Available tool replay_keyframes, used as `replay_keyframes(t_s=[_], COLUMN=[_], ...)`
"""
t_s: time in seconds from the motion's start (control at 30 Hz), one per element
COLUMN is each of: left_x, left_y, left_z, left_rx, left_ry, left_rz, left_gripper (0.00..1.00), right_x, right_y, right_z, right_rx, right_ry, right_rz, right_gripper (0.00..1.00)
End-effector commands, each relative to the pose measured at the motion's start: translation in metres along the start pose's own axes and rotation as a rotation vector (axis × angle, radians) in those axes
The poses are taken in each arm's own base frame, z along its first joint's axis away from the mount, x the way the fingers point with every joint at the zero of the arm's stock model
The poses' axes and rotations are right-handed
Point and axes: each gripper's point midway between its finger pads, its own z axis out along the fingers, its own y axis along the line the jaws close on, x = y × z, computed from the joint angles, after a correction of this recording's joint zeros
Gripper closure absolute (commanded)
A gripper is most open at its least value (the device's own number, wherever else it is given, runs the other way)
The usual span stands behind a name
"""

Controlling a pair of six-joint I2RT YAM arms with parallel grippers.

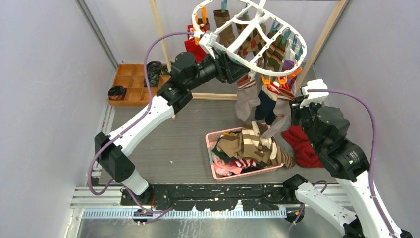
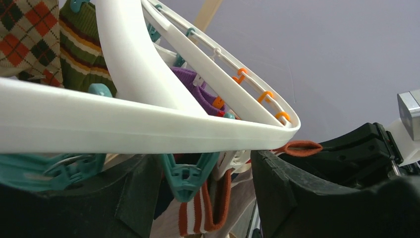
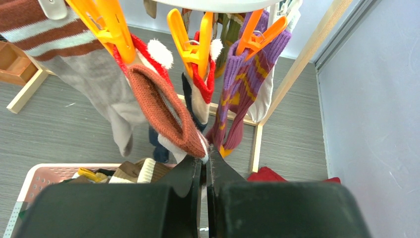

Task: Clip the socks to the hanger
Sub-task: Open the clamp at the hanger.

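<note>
Left tool (image 2: 202,159) stands wide under the hanger (image 2: 148,129) rim, a teal peg (image 2: 187,174) between its fingers (image 2: 307,198). Right tool (image 3: 204,161) pinches a sock (image 3: 163,106) by its rust cuff.

The top external camera looks down from above and behind the near edge, taking in the whole table (image 1: 163,144), with the hanger (image 1: 230,53) at the far middle. The left wrist camera sits just above the hanger's rim and looks slightly down and rightward. The right wrist camera looks from low on the right toward the far side, close on the clipped socks (image 3: 247,84), which all three views share.
</note>
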Motion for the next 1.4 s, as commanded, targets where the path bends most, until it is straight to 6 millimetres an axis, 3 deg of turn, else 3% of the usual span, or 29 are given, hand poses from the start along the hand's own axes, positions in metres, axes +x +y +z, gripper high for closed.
replay_keyframes(t_s=[0.0, 0.37, 0.63, 0.9, 1.2, 1.37], left_x=[-0.025, -0.043, -0.043, -0.045, -0.047, -0.050], left_y=[-0.015, -0.012, -0.014, -0.016, -0.018, -0.017], left_z=[0.002, -0.007, -0.017, -0.014, -0.007, -0.007], left_rx=[0.039, 0.020, 0.032, 0.053, 0.073, 0.061], left_ry=[-0.069, -0.105, -0.113, -0.114, -0.118, -0.124], left_rz=[0.037, 0.080, 0.200, 0.230, 0.208, 0.199], left_gripper=[0.36, 0.38, 0.34, 0.36, 0.52, 0.76], right_x=[-0.021, -0.021, -0.022, -0.022, -0.021, -0.020], right_y=[-0.004, -0.005, -0.005, -0.007, -0.009, -0.009], right_z=[-0.003, -0.004, -0.004, -0.006, -0.009, -0.010], right_rx=[0.018, 0.018, 0.017, 0.020, 0.024, 0.026], right_ry=[-0.069, -0.072, -0.075, -0.078, -0.077, -0.072], right_rz=[0.023, 0.014, 0.008, 0.007, 0.008, 0.007], right_gripper=[0.98, 0.98, 0.98, 0.98, 0.98, 0.98])
